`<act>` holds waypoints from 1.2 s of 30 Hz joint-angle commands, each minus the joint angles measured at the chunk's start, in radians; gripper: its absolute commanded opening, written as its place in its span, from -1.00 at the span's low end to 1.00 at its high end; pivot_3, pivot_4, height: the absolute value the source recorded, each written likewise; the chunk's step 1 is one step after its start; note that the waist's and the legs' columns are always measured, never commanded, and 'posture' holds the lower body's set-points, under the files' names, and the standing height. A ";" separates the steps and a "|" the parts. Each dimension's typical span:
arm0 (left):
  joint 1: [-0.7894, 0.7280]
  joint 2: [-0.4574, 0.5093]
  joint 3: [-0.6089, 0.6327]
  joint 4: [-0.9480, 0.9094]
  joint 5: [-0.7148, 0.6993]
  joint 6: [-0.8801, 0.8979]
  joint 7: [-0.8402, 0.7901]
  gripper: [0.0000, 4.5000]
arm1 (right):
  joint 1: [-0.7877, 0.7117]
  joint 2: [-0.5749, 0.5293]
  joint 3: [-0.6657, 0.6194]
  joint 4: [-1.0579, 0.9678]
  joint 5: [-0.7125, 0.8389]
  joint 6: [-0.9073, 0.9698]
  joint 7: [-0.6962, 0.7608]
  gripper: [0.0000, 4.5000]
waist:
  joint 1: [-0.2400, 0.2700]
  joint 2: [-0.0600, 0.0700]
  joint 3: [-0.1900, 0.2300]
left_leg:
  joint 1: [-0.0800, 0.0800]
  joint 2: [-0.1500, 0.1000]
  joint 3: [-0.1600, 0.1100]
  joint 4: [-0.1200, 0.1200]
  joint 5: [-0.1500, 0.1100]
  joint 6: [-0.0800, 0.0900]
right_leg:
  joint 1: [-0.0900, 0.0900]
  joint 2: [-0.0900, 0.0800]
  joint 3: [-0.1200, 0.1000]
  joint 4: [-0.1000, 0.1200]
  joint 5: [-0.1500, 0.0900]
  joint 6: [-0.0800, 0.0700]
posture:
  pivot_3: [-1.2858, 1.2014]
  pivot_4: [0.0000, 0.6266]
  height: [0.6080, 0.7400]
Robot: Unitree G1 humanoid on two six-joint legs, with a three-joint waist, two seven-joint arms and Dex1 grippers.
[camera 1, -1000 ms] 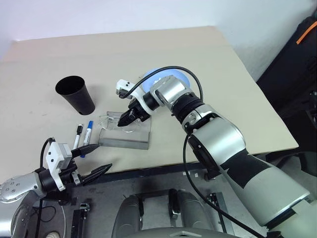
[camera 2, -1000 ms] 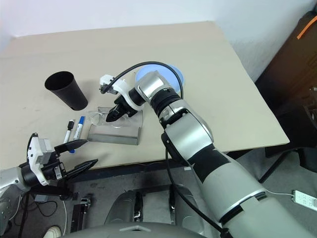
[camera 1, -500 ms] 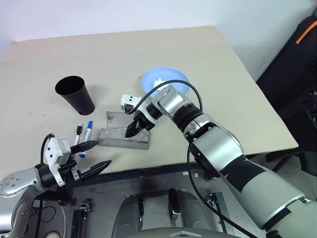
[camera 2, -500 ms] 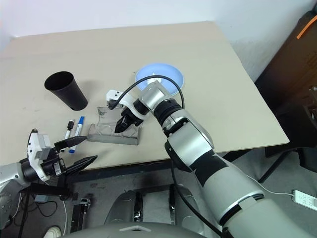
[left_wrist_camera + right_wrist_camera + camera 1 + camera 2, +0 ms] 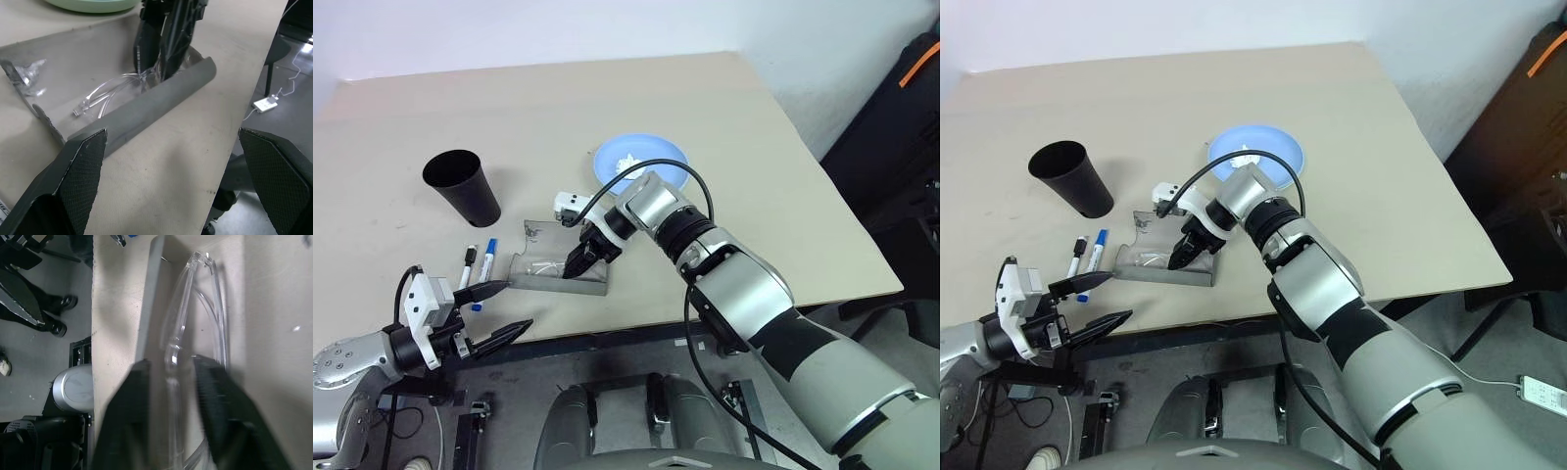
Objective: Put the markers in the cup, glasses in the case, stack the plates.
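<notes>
Lower left of the frame: left gripper [image 5: 504, 310], black fingers spread wide, empty, off the counter [image 5: 724, 127] edge. Just above it: two slim white markers [image 5: 478, 262], blue-capped and black-capped, side by side. Centre: flat grey case [image 5: 556, 278], lid open, clear-framed glasses [image 5: 113, 92] lying inside; right gripper [image 5: 576, 264] dips into it, fingers parted astride the frame. Upper left: tall black tapered cup [image 5: 462, 186]. Beyond: light blue plate [image 5: 640, 157].

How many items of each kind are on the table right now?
Markers: 2, blue-capped marker and black-capped marker
Black cup: 1
Clear glasses: 1
Grey case: 1
Plates: 1, light blue plate
Total: 6
</notes>
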 commanded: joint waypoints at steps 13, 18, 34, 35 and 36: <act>-0.008 0.006 -0.006 -0.009 0.011 -0.020 -0.005 1.00 | -0.063 -0.028 -0.056 -0.037 0.048 0.004 -0.025 0.99 | 0.000 0.000 0.000 | 0.000 0.000 0.000 0.000 0.000 0.000 | 0.000 0.000 0.000 0.000 0.000 0.000 | 0.03 -0.52 0.85; -0.015 0.000 -0.005 -0.008 0.002 -0.015 -0.003 1.00 | -0.095 -0.053 -0.094 -0.087 0.095 0.026 0.004 0.99 | 0.000 0.000 0.000 | 0.000 0.000 0.000 0.000 0.000 0.000 | 0.000 0.000 0.000 0.000 0.000 0.000 | 0.03 -0.52 0.85; -0.002 0.039 0.075 -0.031 -0.093 0.072 0.000 1.00 | -0.059 -0.131 -0.263 -0.063 0.221 0.118 -0.279 0.99 | -0.002 0.000 0.000 | 0.000 0.000 0.000 0.000 0.000 0.000 | 0.000 0.001 0.000 0.000 0.000 0.000 | 0.03 -0.52 0.85; -0.002 0.042 0.079 -0.031 -0.098 0.079 -0.001 1.00 | -0.061 -0.126 -0.266 -0.043 0.224 0.123 -0.283 0.99 | -0.001 0.000 0.000 | 0.000 0.000 0.000 0.000 0.000 0.000 | 0.000 0.001 0.000 0.000 0.000 0.000 | 0.03 -0.52 0.85; -0.001 0.046 0.083 -0.031 -0.101 0.085 -0.003 1.00 | -0.063 -0.119 -0.263 -0.023 0.219 0.128 -0.293 0.99 | -0.001 0.000 0.000 | 0.000 0.000 0.000 0.000 0.000 0.000 | 0.000 0.001 0.000 0.001 0.000 0.000 | 0.03 -0.52 0.85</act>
